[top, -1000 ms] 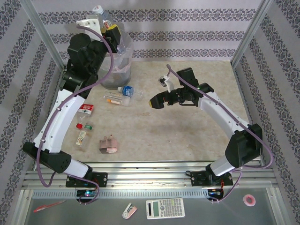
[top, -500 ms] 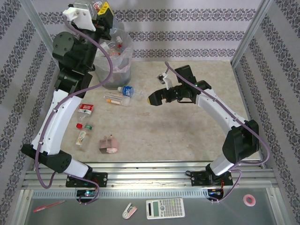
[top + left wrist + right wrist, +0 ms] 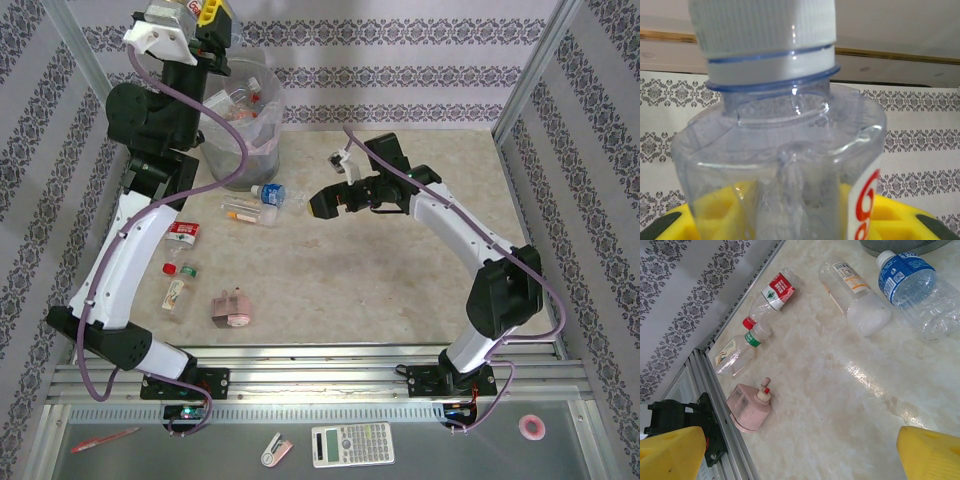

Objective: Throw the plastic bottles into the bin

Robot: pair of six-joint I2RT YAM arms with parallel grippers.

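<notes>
My left gripper is raised high over the bin, shut on a clear plastic bottle with a red and white label. In the left wrist view that bottle, white-capped, stands between the yellow fingers. The bin holds several bottles. On the table lie a blue-label bottle, a clear orange-label bottle, a red-label bottle and a green-cap bottle. My right gripper hovers open just right of the blue-label bottle.
A pink lumpy object sits near the table's front left edge. Aluminium frame posts and patterned walls close in the sides and back. Bare marble table stretches across the middle and right.
The left arm has lifted the held bottle higher and slightly left over the bin. The right gripper has drifted left and a little farther back, staying open.
</notes>
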